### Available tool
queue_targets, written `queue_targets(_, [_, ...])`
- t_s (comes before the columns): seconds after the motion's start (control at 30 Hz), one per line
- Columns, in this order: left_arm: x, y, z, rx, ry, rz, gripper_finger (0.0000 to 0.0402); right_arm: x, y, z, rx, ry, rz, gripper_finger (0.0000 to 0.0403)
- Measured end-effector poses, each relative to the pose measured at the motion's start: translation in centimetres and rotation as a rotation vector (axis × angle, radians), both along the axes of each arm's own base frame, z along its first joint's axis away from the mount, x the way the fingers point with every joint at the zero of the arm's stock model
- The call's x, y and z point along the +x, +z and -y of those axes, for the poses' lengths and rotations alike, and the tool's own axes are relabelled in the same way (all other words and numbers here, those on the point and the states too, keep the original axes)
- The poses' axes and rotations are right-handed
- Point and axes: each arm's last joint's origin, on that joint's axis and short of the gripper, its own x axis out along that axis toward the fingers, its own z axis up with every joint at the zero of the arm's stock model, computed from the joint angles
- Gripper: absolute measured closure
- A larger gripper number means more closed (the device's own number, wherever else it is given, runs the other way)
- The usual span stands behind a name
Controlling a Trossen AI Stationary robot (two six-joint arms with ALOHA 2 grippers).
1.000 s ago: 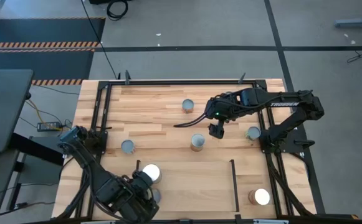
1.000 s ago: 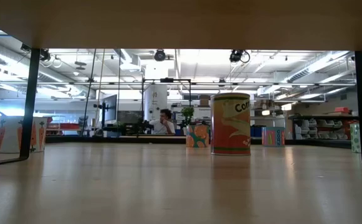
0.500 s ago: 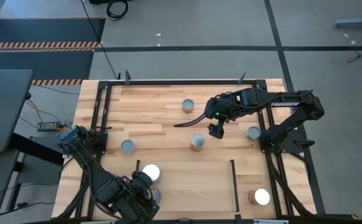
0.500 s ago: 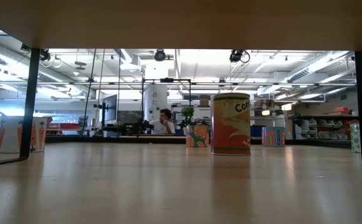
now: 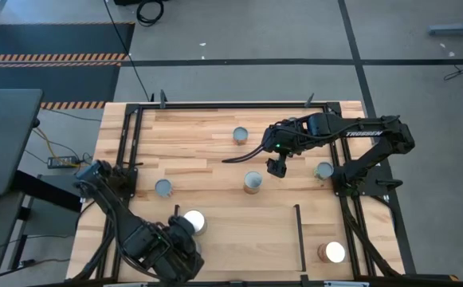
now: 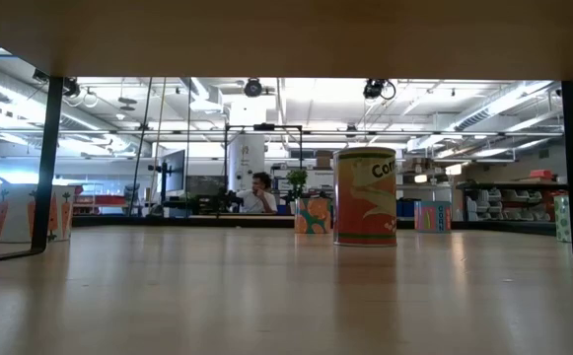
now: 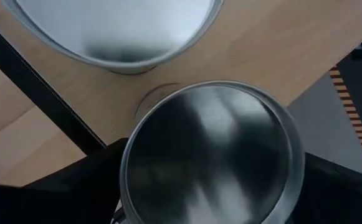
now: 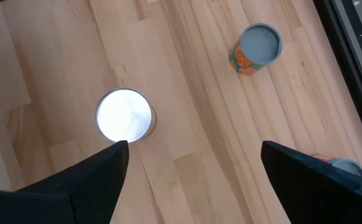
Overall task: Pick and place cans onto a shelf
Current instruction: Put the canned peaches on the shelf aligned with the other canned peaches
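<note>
My left gripper (image 5: 182, 257) is at the near left, over the shelf (image 5: 247, 235). Its open fingers stand on either side of a grey-topped can (image 7: 209, 155), which stands upright on the pale wood. A white-topped can (image 5: 193, 222) stands right beside it, toward the far side (image 7: 115, 28). My right gripper (image 5: 276, 167) hangs open above the table's middle with nothing between its fingers (image 8: 193, 155). Below it stands a bright-topped can (image 8: 124, 116), the one in the table's middle (image 5: 253, 182). More cans stand on the planks (image 5: 241, 135), (image 5: 162, 188), (image 5: 323, 170). My left gripper comes down on the grey-topped can from above, slanting, with one finger (image 7: 75, 186) beside each side of its wall. Whether the fingers touch the wall I cannot tell. The can stands upright on the shelf.
Another white-topped can (image 5: 335, 252) stands at the near right. Black rails (image 5: 299, 231) edge the shelf, and a black frame runs round the table. In the low view a can with an orange label (image 6: 365, 195) stands mid-table, and a person sits in the room behind.
</note>
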Motion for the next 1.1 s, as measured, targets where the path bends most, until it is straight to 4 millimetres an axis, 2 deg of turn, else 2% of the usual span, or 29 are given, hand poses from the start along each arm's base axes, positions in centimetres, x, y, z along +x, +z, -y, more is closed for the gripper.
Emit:
queue_targets(0.17, [0.05,0.63,0.00,-0.034,0.010,0.048,0.0032,0.00,-0.01,-0.05,0.016,0.008,0.000,0.0030])
queue_targets(1.1, [0.14,0.74,-0.22,-0.048,0.032,0.043,0.0031,-0.05,-0.04,-0.07,0.021,0.014,-0.007,0.0030])
